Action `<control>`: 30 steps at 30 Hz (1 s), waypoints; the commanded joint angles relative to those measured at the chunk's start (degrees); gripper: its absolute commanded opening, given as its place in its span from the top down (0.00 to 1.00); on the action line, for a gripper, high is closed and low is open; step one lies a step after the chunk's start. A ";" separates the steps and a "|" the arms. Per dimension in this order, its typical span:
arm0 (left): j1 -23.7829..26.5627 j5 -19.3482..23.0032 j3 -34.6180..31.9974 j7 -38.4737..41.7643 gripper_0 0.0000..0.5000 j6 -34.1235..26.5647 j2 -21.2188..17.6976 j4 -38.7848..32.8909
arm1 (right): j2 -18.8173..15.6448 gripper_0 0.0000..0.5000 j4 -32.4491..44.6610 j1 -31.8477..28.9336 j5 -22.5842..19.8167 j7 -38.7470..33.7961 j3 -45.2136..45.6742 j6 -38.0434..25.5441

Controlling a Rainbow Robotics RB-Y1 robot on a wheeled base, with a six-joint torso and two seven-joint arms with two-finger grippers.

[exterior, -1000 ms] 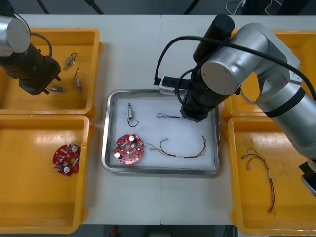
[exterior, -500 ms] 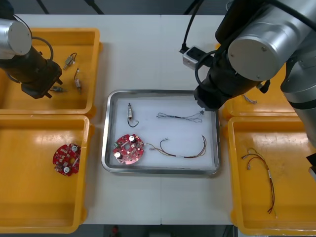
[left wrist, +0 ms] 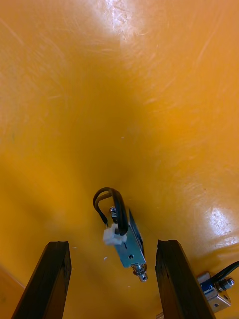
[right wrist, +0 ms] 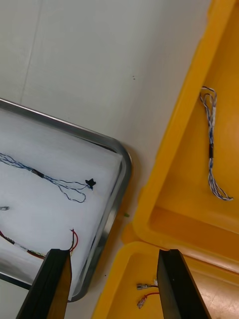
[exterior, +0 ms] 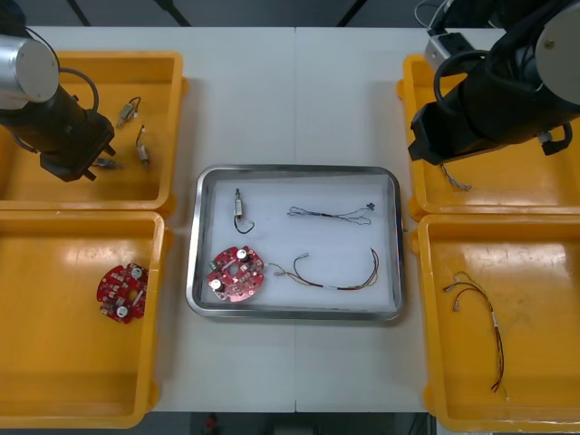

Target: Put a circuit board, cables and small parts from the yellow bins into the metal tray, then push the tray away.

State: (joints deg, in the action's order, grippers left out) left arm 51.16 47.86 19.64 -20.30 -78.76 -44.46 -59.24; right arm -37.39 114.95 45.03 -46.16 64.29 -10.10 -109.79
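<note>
Four items in metal tray (exterior: pixel 295 169): circuit board (exterior: pixel 236 273), small metal part (exterior: pixel 238 204), blue-white cable (exterior: pixel 331 214), red-yellow cable (exterior: pixel 337 276). Right gripper (right wrist: pixel 113 251) spread, empty, at far right bin (exterior: pixel 407 91) edge. Left gripper (left wrist: pixel 113 244) spread over loose metal part (left wrist: pixel 127 246) in far left bin (exterior: pixel 172 118)

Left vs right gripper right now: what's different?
Left gripper is over the far left bin; right gripper is over the gap between tray and right bins. Left gripper has a small metal part lying below its fingers; right gripper has a bin rim there. Both open, holding nothing.
</note>
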 commanded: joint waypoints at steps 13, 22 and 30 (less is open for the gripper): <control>-0.80 -1.01 3.30 3.77 0.00 2.74 0.43 0.00 | -12.00 0.00 6.07 -14.01 -3.06 -5.85 13.17 -0.21; -1.68 -1.10 3.30 3.16 0.00 4.41 0.43 0.53 | -13.41 0.00 6.34 -23.50 -6.22 -4.79 22.84 -0.21; -1.68 -1.10 3.30 2.98 1.00 4.94 0.43 0.61 | -14.55 0.00 8.01 -30.09 -5.70 -3.82 25.83 -0.21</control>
State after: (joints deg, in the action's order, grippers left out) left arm 49.90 47.31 22.54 -20.30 -74.43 -44.39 -58.76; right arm -49.14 120.37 17.64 -51.95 58.93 13.49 -109.80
